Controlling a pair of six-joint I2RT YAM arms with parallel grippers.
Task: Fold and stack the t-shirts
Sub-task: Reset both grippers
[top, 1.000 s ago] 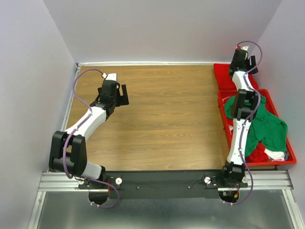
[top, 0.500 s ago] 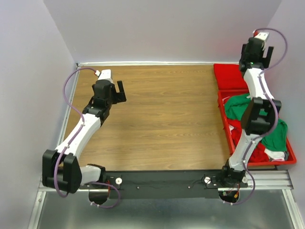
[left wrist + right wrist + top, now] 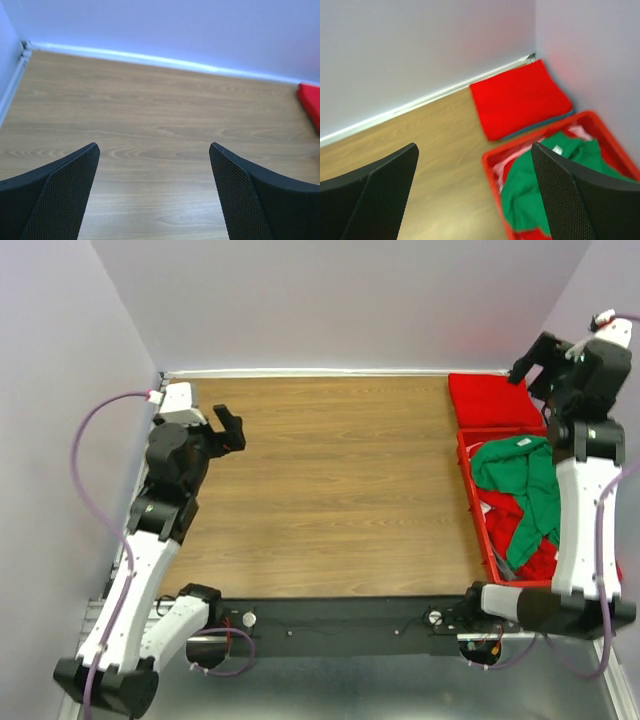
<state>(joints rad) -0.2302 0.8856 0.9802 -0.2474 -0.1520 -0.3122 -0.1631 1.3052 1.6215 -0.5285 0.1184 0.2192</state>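
A folded bright red t-shirt lies at the table's back right corner. In the right wrist view a thin teal edge shows under it. A crumpled green t-shirt and red cloth lie in the red tray; the green shirt also shows in the right wrist view. My right gripper is open and empty, high above the folded stack. My left gripper is open and empty above bare wood at the back left.
The red tray's rim stands along the right edge, just in front of the folded stack. Walls close the table at the back, left and right. A corner of the folded red shirt shows at the right edge of the left wrist view.
Both arms have lifted and swung outward. The left gripper moved towards the back left corner. The right gripper rose and moved right, away from the tray. Both stayed open.
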